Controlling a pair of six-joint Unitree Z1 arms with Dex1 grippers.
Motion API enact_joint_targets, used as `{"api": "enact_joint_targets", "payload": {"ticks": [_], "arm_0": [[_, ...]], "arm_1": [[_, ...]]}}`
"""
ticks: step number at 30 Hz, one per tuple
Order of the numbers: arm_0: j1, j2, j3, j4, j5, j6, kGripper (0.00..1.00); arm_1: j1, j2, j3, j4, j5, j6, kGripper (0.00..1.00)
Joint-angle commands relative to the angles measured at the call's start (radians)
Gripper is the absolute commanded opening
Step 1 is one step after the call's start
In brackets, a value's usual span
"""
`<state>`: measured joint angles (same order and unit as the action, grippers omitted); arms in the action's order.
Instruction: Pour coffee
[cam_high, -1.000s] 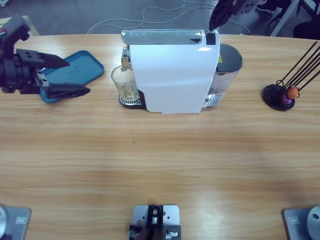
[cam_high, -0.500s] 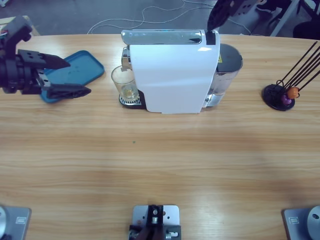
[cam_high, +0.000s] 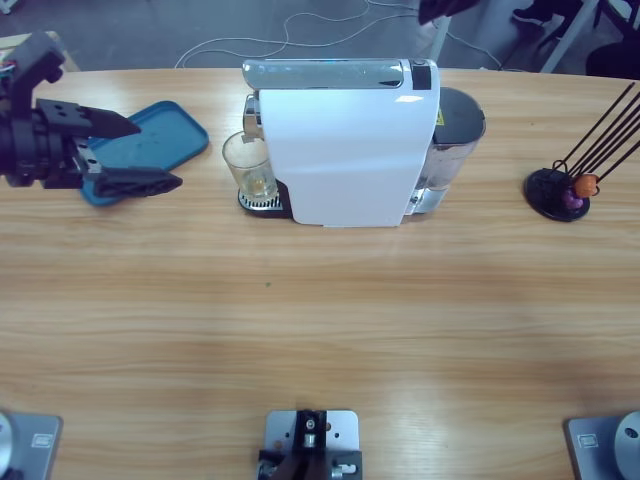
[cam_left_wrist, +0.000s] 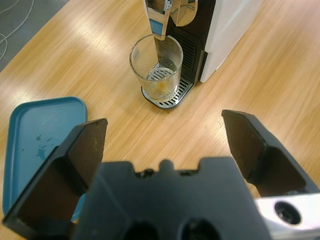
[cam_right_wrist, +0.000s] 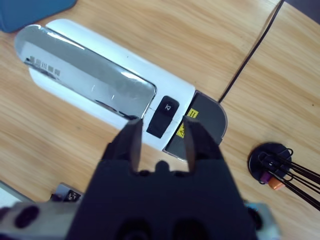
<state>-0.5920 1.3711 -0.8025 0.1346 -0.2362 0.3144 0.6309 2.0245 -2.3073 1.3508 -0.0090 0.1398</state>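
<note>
- The left gripper (cam_high: 125, 153) sits at the left edge of the high view, its two black jaws spread wide and holding nothing, pointing toward the middle of the frame
- Its lower jaw lies over the near corner of a blue tray (cam_high: 165, 135) that rests flat on the wooden table (cam_high: 320, 320) in the upper left of the frame
- In the left wrist view the same gripper (cam_left_wrist: 165, 137) frames a clear glass (cam_left_wrist: 156, 65) in the upper middle of the frame, well apart from the jaw tips
- The glass (cam_high: 250, 165) stands upright on the drip grille at the left end of the white coffee machine (cam_high: 345, 140), just under the chrome spout (cam_left_wrist: 162, 12)
- The coffee (cam_left_wrist: 161, 89) is a thin amber-brown layer at the bottom of the glass
- The right gripper (cam_right_wrist: 161, 135) looks down on the machine's top from above; its jaws stand a narrow gap apart, gripping nothing, with the black button (cam_right_wrist: 163, 116) showing between the tips
- In the high view only a dark piece of that arm shows at the top edge, right of centre
- A black capsule stand (cam_high: 560, 192) with thin rods and orange and purple capsules sits at the right of the high view
</note>
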Motion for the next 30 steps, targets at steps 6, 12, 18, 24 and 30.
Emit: {"api": "enact_joint_targets", "payload": {"ticks": [6,12,18,24,30], "arm_0": [[-0.008,0.038,-0.004,-0.007,0.027,-0.008,0.991],[-0.008,0.037,-0.015,-0.007,0.027,-0.008,0.991],[-0.015,0.019,0.0,-0.006,0.024,-0.008,0.991],[-0.019,0.006,0.004,-0.006,0.018,-0.008,0.991],[-0.034,0.005,0.036,0.005,0.017,-0.008,0.991]], "arm_1": [[0.015,-0.003,0.08,-0.002,-0.037,0.068,1.0],[0.016,-0.009,0.081,-0.004,-0.035,0.08,1.0],[0.018,-0.033,0.094,-0.002,-0.039,0.097,1.0],[0.02,-0.093,0.123,-0.002,-0.043,0.107,1.0],[0.03,-0.099,0.132,-0.004,-0.049,0.118,1.0]]}}
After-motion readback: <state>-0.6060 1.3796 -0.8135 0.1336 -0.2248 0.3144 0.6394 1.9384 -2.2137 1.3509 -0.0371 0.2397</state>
